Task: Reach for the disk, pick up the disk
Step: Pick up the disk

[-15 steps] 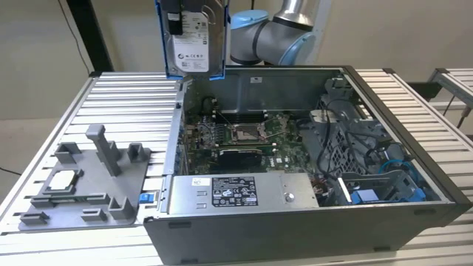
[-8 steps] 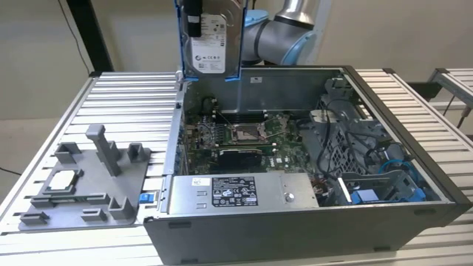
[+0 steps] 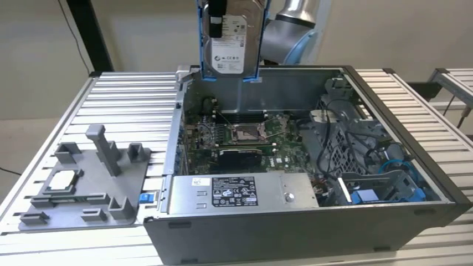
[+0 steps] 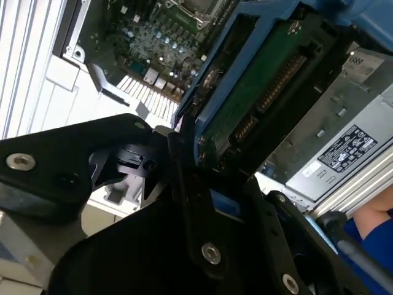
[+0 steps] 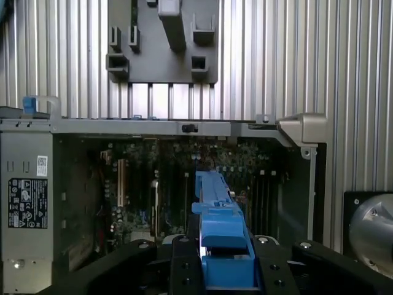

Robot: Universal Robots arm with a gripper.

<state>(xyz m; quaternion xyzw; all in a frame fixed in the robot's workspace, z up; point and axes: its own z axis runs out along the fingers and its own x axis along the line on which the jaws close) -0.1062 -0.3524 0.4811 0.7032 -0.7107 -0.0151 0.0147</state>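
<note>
Gripping the disk (image 4: 258, 92) by its blue plastic rails, the end effector (image 4: 184, 178) sat clamped on it, black fingers closed against the carrier's edge in the second wrist view. The disk's underside showed there as a green circuit board with a dark connector strip, framed in blue. In the first wrist view the blue rail (image 5: 220, 236) ran out between the black finger plates, edge-on.

Judgement: the lift looked essentially made. Doing it well from here meant keeping the clamp square on the rails, not on the bare board, and holding the disk upright, since it hung by one end.

In the exterior view the disk (image 3: 227, 47) hung vertical, white label facing out, above the back wall of the open computer case (image 3: 310, 221) and clear of it. Below lay the motherboard (image 3: 240, 138), dense and dark green, with the square silver chip socket (image 3: 246, 132) at centre. Nearer, the long grey power supply box (image 3: 244, 191) was matte sheet metal. The ribbed aluminium tabletop (image 3: 126, 94) carried a grey moulded fixture (image 3: 88, 177) on the exterior view's left.
</note>
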